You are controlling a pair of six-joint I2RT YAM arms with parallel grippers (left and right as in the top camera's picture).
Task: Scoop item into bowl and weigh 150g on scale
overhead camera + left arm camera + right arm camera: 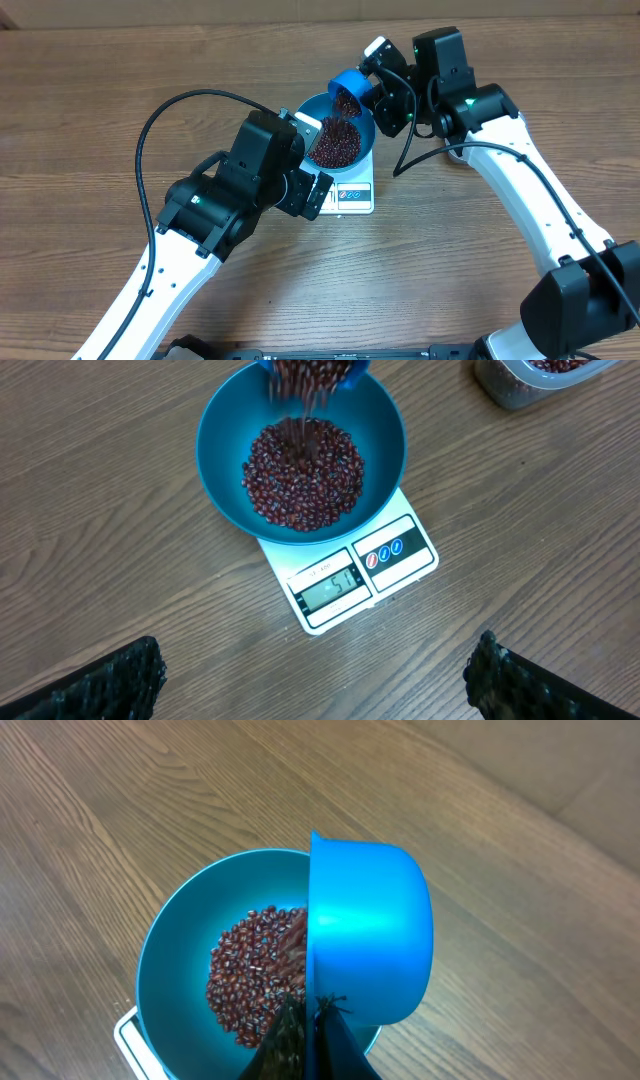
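The blue bowl (366,130) stands on the white scale (355,195) and holds a heap of dark red-brown beans (333,148). My right gripper (313,1020) is shut on the handle of a small blue scoop (370,940), which is tipped on its side over the bowl's (170,960) far rim. Beans (303,470) are falling from the scoop (315,370) into the bowl (225,450). The scale's (400,550) display is lit, its digits blurred. My left gripper (315,665) hangs open over the scale's left edge, beside the bowl, holding nothing.
A clear plastic tub (530,380) with more beans sits beyond the scale, to the right in the left wrist view. Wooden tabletop surrounds the scale. In the overhead view the left arm (215,205) covers the scale's near-left side and the right arm (500,150) reaches in from the right.
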